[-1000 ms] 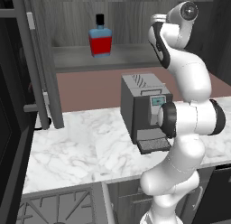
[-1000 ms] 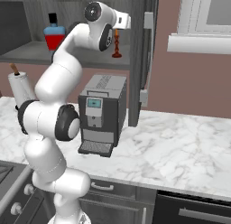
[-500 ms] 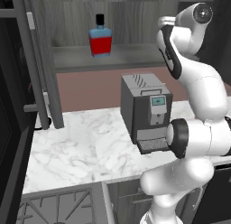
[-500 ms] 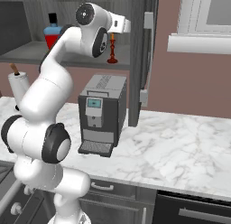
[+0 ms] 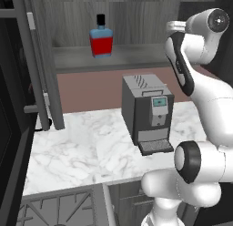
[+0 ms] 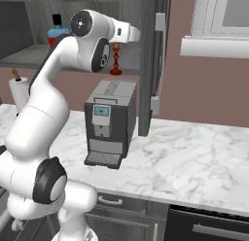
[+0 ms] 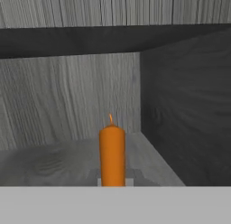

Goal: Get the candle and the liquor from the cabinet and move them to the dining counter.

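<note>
At the front edge of the cabinet's lower shelf, the candle (image 7: pixel 112 157) is held upright, off the shelf and very near to the hand camera. The gripper (image 7: pixel 113 182) is closed tight on it, with a little grey tip showing at each side of the orange stick. To the right of the candle in the hand view the dark side wall of the cabinet is near. The back wall is further off, and the underside of the shelf above leaves free room over the wick.

In the right base view, the candle (image 6: pixel 115 60) shows with its dark red holder close to the right end of the shelf, just beside the white arm. The open right door (image 6: pixel 154 55) stands out toward the camera, near to the candle on its right side. The liquor (image 5: pixel 101 38) stands upright further left on the shelf, well apart from the candle and set back from the front edge. Bare shelf lies on both sides of it. The open left door (image 5: pixel 34 61) stands out at the left of the opening.

Below the shelf, the coffee machine (image 5: pixel 148 113) stands on the marble worktop (image 5: pixel 77 150), under the stretch of shelf between bottle and candle. A paper towel roll (image 6: pixel 18 92) stands at the left end of the worktop, beside the arm. At the right of the machine the worktop is bare up to its front edge.

Counted: one candle, one liquor bottle, two open cabinet doors, one coffee machine, one paper towel roll.
</note>
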{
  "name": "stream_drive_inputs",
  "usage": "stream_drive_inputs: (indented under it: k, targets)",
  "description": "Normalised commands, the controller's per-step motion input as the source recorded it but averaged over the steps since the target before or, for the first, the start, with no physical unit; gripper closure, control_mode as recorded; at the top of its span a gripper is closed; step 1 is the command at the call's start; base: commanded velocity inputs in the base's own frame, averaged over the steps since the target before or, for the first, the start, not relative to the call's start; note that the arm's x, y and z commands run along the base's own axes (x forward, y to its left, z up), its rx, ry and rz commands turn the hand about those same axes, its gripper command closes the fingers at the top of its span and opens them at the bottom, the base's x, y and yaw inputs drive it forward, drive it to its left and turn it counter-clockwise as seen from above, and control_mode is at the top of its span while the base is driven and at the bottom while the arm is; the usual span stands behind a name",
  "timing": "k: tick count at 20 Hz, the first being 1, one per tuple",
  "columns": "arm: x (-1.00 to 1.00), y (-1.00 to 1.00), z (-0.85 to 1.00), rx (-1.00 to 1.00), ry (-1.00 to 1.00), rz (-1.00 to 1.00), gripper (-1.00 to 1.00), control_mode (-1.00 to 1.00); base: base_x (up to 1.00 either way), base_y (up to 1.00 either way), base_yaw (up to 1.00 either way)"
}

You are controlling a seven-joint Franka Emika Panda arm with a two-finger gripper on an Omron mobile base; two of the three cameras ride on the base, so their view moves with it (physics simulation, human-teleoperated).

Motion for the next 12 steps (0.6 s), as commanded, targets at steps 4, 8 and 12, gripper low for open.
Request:
stream_drive_inputs:
  k: [4,8,12]
  targets:
    - [-0.64,0.12,0.00,0.00,-0.04,0.00,1.00,-1.00,0.00,0.00,0.00]
    - [-0.62,0.13,0.00,0.00,-0.04,0.00,1.00,-1.00,0.00,0.00,0.00]
    - [-0.63,0.18,0.00,0.00,-0.05,0.00,1.00,-1.00,0.00,0.00,0.00]
